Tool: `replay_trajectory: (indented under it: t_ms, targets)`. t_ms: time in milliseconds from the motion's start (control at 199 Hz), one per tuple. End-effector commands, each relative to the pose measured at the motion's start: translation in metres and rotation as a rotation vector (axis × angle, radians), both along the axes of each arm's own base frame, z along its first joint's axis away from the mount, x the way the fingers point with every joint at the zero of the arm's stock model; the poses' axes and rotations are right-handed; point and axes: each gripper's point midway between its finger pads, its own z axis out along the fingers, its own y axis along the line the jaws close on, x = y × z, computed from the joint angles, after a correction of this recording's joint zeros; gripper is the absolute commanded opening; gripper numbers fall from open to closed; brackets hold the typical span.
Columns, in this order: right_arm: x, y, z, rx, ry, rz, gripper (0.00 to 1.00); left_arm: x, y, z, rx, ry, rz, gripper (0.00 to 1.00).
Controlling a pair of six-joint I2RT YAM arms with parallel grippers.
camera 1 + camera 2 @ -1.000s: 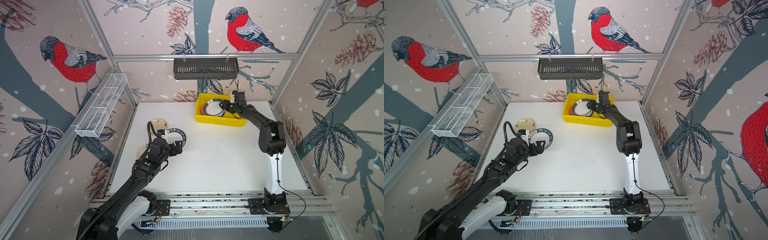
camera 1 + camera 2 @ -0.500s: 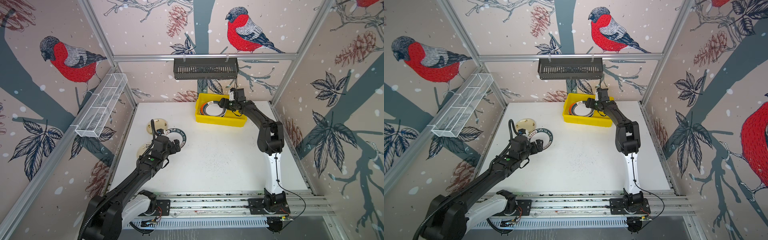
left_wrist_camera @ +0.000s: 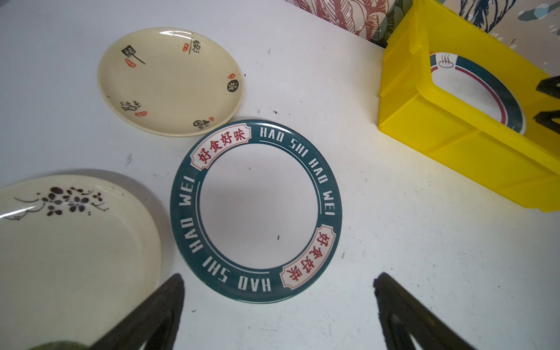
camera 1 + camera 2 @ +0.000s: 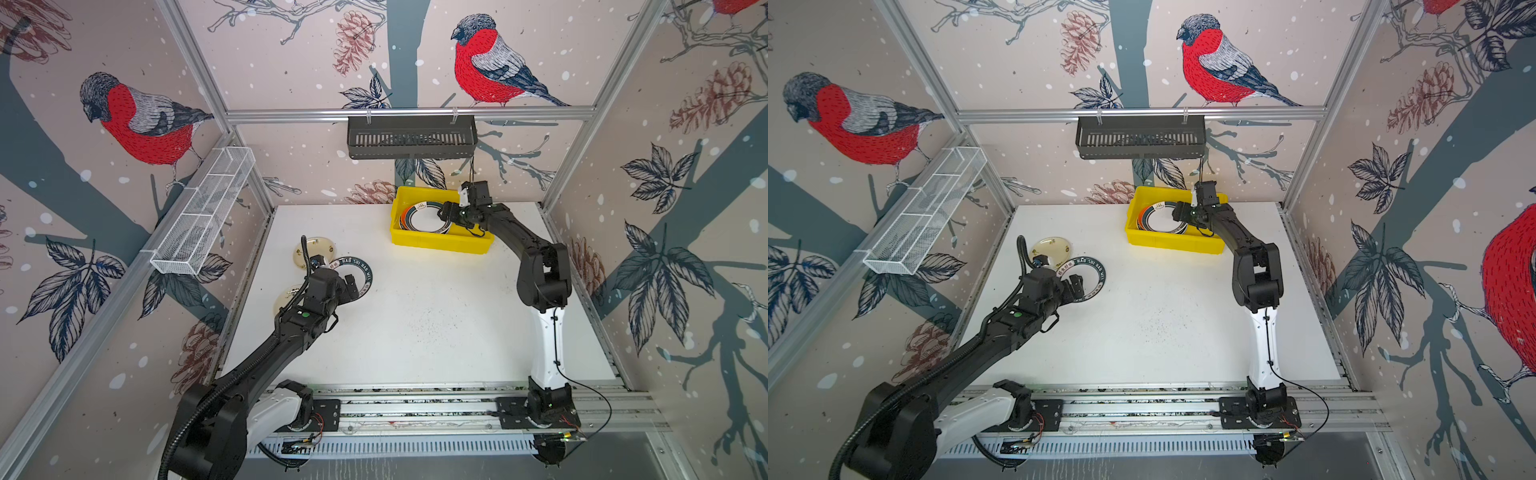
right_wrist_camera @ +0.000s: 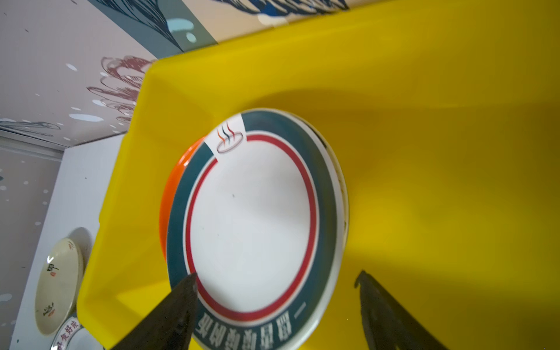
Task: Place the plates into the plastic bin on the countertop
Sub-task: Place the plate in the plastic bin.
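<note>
Left tool point(image 3: 278, 278) is hovering with jaws spread wide and empty over the near rim of a teal-rimmed plate point(image 3: 256, 209) lettered HAO SHI HAO WEI, which is lying flat on the white counter point(image 3: 424, 242). Two cream plates are lying near it: a calligraphy plate point(image 3: 169, 81) just beside its rim and a flower-sprig plate point(image 3: 75, 242).

Right tool point(image 5: 277, 275) is hanging released, gripping nothing, inside the yellow bin point(image 5: 424, 151). Below it a ringed plate point(image 5: 254, 218) is topping a stack, with an orange plate point(image 5: 169, 194) showing beneath and perhaps a darker one.
</note>
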Motion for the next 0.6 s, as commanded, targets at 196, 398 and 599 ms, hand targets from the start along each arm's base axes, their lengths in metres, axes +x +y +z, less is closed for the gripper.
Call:
replay_trajectory:
  t_ms: [196, 398, 599]
  targets:
    - [-0.068, 0.024, 0.069, 0.149, -0.143, 0.022, 0.83, 0.01, 0.026, -0.007, -0.055, 0.009, 0.124, 0.97]
    - [-0.134, 0.043, 0.094, 0.196, -0.208, 0.091, 0.84, 0.026, 0.029, -0.015, -0.088, 0.046, 0.101, 0.89]
    - [-0.173, 0.035, 0.1, 0.194, -0.224, 0.122, 0.84, 0.045, 0.045, -0.02, -0.046, 0.054, 0.146, 0.81]
